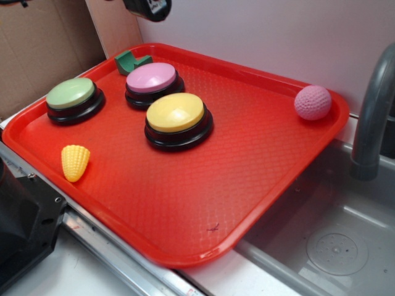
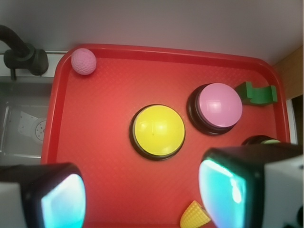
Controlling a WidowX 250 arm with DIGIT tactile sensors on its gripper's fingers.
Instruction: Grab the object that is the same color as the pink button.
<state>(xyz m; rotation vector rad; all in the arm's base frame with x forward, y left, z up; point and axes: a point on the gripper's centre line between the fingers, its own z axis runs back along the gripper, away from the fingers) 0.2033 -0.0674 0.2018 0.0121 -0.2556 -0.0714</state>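
- Tray (image 1: 185,228): a red plastic one with a raised rim and a textured floor, set partly over the edge of a grey sink (image 1: 336,246); everything listed below lies inside it.
- Pink ball (image 1: 312,102): bumpy-surfaced and small, tucked into the tray's far right corner against the rim, well apart from the other things. In the wrist view it sits in the upper left corner, near the grey faucet (image 1: 373,117).
- Pink button (image 1: 151,78): smooth domed top on a black base, near the tray's back edge.
- Yellow button (image 1: 176,114): just in front of the pink one, the bases nearly touching.
- Green button (image 1: 71,94): toward the left rim, apart from the other two.
- Green block (image 1: 131,61): a small notched piece in the back left corner, just behind the pink button.
- Toy corn (image 1: 74,162): yellow, lying on the tray floor near the front left rim.
- Gripper (image 2: 142,194): high above the tray with its fingers (image 2: 228,190) spread wide and nothing between them; the yellow button lies just beyond the gap.
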